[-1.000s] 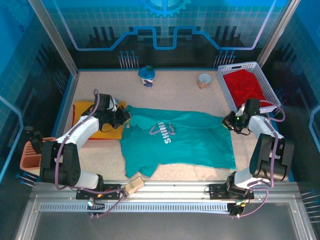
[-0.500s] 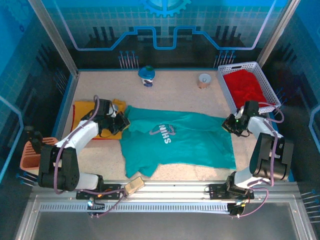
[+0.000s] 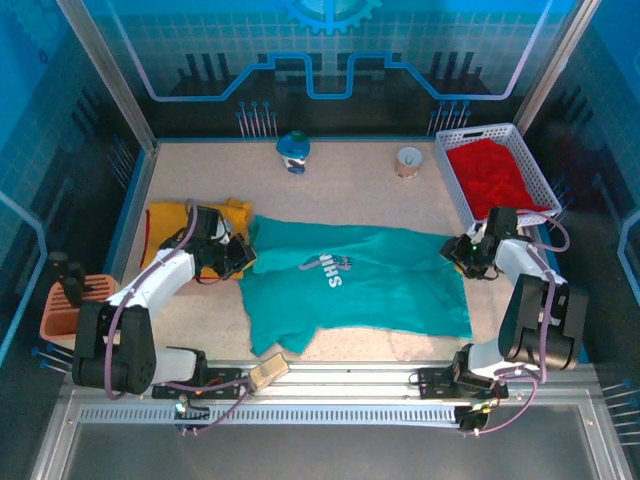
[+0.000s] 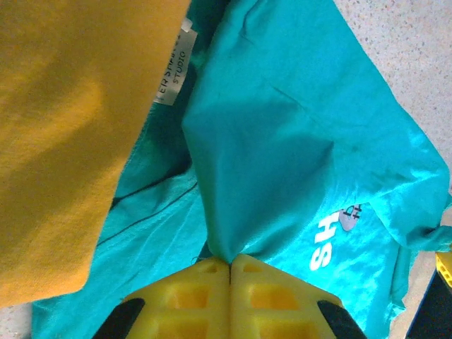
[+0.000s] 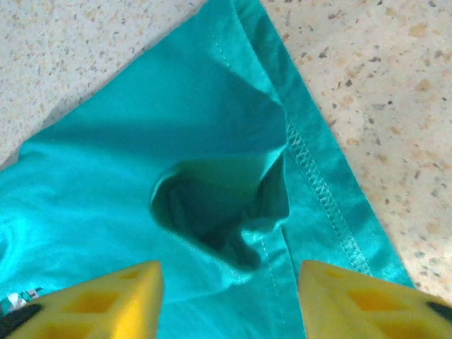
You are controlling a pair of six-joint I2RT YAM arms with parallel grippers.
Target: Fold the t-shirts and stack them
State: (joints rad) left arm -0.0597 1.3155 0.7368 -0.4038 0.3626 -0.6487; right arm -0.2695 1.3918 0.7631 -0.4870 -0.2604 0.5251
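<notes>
While we are reading the table from left to right, we are finding the yellow t-shirt [image 3: 170,225] lying at the left edge, its right side meeting the collar end of the teal t-shirt [image 3: 380,290]. The left gripper [image 4: 230,267] is pressing its jaws together on a raised fold of the teal cloth, just beside the neck label [image 4: 173,70]. The teal t-shirt is lying spread across the middle of the table with its white lettering facing up. The right gripper [image 3: 458,250] is hanging over that shirt's right edge with jaws apart and gripping nothing, and a pucker of cloth is sitting between its fingers [image 5: 127,300]. The red t-shirt [image 3: 495,175] is lying bunched inside the white basket [image 3: 452,180] at the far right.
</notes>
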